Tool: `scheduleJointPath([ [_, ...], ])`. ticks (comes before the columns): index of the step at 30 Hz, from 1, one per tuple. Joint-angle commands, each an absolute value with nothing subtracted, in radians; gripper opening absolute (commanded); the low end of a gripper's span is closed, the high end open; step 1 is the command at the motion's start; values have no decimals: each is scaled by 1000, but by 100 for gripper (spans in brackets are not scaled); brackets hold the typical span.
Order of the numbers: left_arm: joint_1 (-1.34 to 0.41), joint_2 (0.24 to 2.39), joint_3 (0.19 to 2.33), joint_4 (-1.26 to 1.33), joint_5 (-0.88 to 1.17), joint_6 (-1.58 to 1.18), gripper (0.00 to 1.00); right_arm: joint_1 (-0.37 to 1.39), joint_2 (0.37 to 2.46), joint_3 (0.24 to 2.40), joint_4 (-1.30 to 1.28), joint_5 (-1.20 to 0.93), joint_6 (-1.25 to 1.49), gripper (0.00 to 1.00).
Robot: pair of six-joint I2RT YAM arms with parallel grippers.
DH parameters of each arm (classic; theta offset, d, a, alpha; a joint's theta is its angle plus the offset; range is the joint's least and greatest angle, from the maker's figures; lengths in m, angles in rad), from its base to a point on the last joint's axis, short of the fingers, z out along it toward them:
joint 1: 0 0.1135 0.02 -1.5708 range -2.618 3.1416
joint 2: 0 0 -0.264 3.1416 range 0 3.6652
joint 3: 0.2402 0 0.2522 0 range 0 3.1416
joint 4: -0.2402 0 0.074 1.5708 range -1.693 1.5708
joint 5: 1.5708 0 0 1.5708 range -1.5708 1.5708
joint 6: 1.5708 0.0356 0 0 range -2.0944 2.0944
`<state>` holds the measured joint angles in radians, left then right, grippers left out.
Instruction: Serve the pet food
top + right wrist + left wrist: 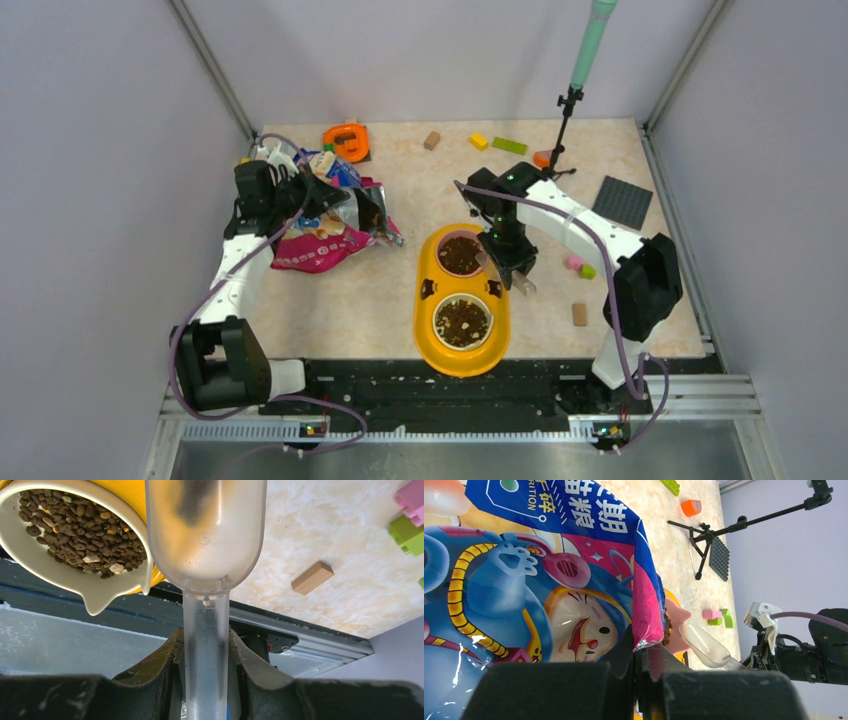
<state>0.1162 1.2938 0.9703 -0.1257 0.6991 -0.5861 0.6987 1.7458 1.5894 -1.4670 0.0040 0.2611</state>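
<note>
Overhead: pet food (461,320) lies in both bowls (436,321) of the yellow feeder (462,366). The right gripper (512,270) hangs just beside it, and the left gripper (372,212) is at the bag (320,240) on the counter (370,300).

Left wrist: jaws pinched shut on the bag's edge (mouth towards the feeder).

Right wrist: jaws clamp the handle of the scoop (205,535), which is empty. For any refill, I'd hold the bag mouth steady and carry the scoop level.
</note>
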Motion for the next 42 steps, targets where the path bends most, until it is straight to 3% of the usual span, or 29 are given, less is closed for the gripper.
scheduleJointPath([
  [1,135,1256,963,-74,686,-595,0,746,1747,1620,-1438,5,206,0],
  [18,135,1254,970,-78,685,-588,0,856,1778,1737,-1425,170,128,0],
  [28,135,1271,1003,-86,697,-589,0,871,1703,1618,-1347,242,82,0],
  [34,135,1252,1027,-100,689,-588,0,845,1575,1593,-1104,226,85,0],
  [42,135,1183,1068,-130,655,-584,0,727,1314,1229,-644,215,82,0],
])
